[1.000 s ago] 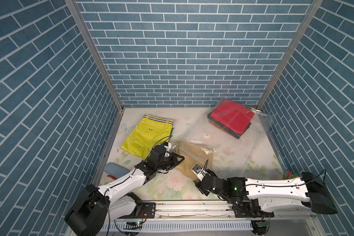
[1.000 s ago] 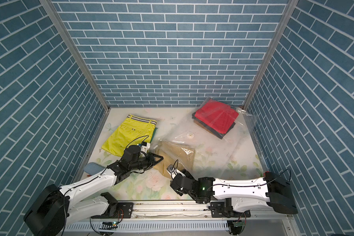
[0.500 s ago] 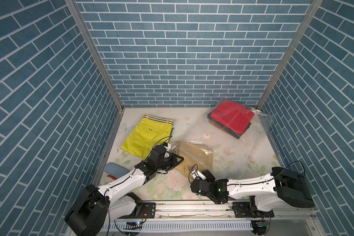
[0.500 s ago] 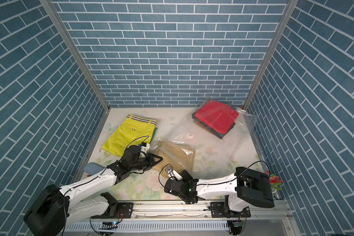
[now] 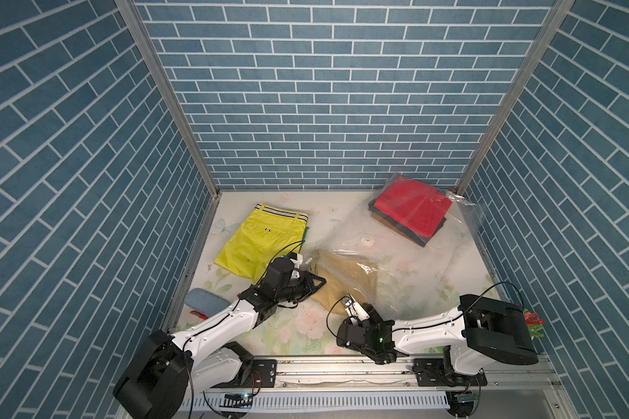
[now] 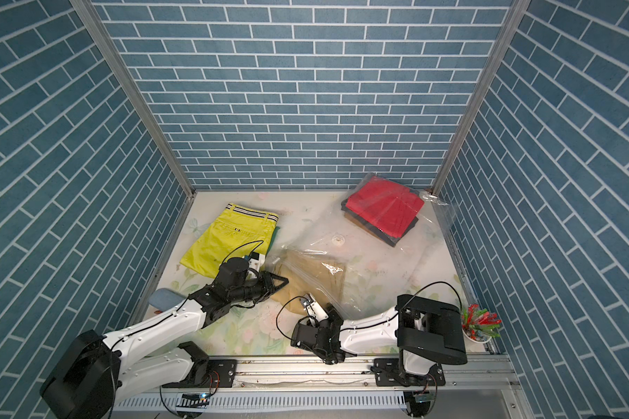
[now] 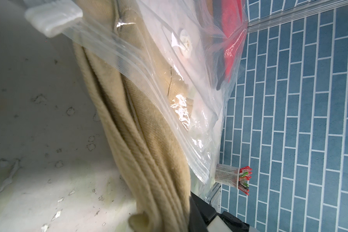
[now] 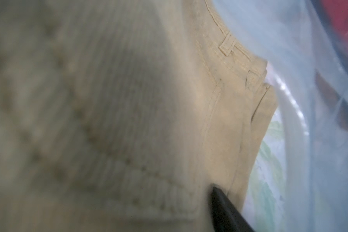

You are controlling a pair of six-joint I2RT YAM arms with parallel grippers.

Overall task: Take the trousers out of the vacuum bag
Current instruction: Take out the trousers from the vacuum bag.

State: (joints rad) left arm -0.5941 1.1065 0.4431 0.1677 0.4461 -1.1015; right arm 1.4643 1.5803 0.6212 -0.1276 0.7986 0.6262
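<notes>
A: We see the vacuum bag [image 5: 407, 254] spread clear and crinkly over the right half of the floral table [image 5: 280, 326], its round white valve [image 5: 367, 239] facing up and its ribbed zip strip running diagonally in the left wrist view.

B: And the trousers?

A: We count a bright yellow pair [image 5: 260, 239] with a striped waistband lying outside the bag at the left, with a sliver of green cloth along its right edge. A red pair [image 5: 411, 212] sits on dark folded ones inside the bag at the far right corner. The beige pair [image 5: 345, 279] lies half out of the bag's mouth.

B: The pincers?

A: We see the left gripper [image 5: 315, 284] pinched narrow on the beige pair's near-left edge. The right gripper [image 5: 351, 308] sits at that pair's near edge; we cannot tell its jaw width.
</notes>
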